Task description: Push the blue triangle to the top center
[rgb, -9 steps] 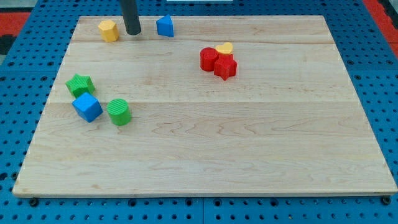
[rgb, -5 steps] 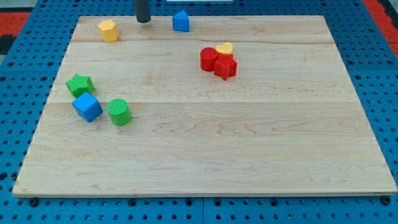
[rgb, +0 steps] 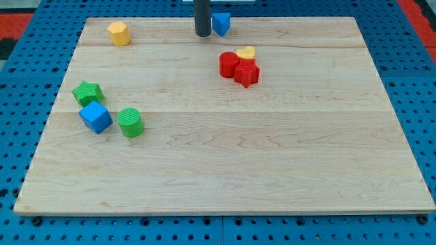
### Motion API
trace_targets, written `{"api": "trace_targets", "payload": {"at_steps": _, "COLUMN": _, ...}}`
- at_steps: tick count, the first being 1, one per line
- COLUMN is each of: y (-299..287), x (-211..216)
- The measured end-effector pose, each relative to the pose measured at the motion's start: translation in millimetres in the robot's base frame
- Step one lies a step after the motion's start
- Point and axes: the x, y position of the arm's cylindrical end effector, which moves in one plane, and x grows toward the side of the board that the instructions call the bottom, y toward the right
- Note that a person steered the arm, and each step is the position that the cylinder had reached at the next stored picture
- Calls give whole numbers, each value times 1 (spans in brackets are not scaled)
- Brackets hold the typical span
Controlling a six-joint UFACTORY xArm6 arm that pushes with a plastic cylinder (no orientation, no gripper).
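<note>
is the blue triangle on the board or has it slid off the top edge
On the board. The blue triangle sits on the wooden board at its top edge, near centre, with my tip right beside it on the view's left.

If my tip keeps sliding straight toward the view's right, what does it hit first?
The blue triangle: it sits immediately right of my tip, seemingly touching it. Beyond it, the board's top edge looks free; the red and yellow cluster lies lower.
</note>
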Motion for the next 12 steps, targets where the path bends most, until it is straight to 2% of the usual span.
{"api": "trace_targets", "payload": {"at_steps": 3, "y": -1, "x": -3}}
{"api": "trace_targets", "payload": {"at_steps": 5, "y": 10, "x": 58}}
{"api": "trace_targets", "payload": {"at_steps": 6, "y": -10, "x": 68}}
{"api": "trace_targets", "payload": {"at_steps": 7, "y": -115, "x": 91}}
{"api": "trace_targets", "payload": {"at_steps": 8, "y": -239, "x": 88}}
{"api": "trace_targets", "payload": {"at_steps": 9, "y": -272, "x": 122}}
{"api": "trace_targets", "payload": {"at_steps": 10, "y": -249, "x": 176}}
{"api": "trace_targets", "payload": {"at_steps": 11, "y": -232, "x": 211}}
{"api": "trace_targets", "payload": {"at_steps": 12, "y": -191, "x": 244}}
